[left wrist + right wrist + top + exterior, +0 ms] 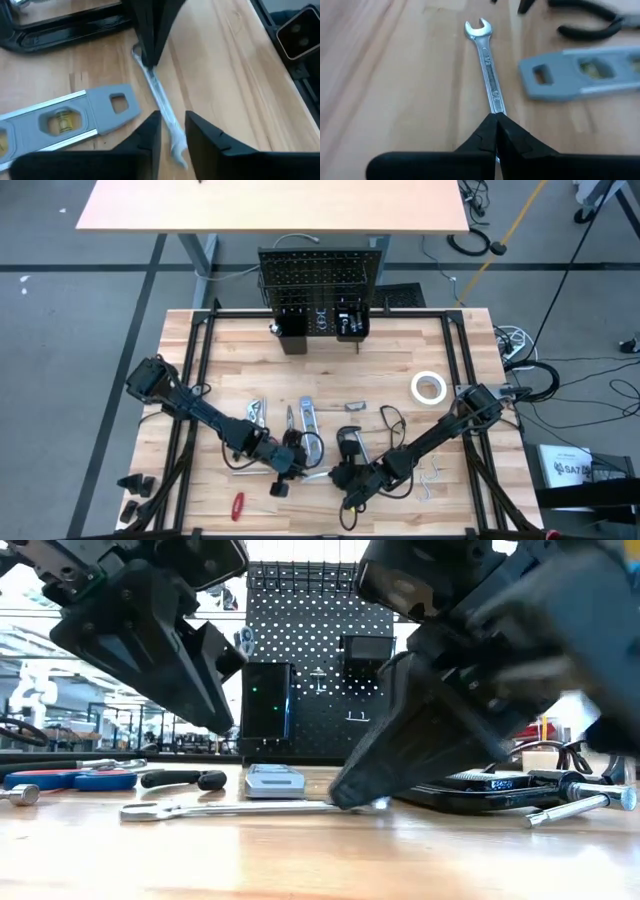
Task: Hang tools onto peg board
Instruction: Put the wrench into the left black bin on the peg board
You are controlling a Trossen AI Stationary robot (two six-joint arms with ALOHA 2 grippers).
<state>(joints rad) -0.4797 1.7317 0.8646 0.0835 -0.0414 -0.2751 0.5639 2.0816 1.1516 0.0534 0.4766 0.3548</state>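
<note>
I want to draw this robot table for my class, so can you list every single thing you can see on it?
peg board: 1, black, upright at the table's far edge
bins: 2, black, on the peg board's lower part
tape roll: 1, white, flat on the table's right side
screwdriver: 1, red, near the front edge, left
C-clamp: 1, black, middle of the table
level: 1, grey, lying beside the wrench
pliers: 1, black handles, left of the level
wrench: 1, silver, flat on the table
table: 1, light wood
left gripper: 1, black, open over one wrench end
right gripper: 1, black, shut on the other wrench end
</note>
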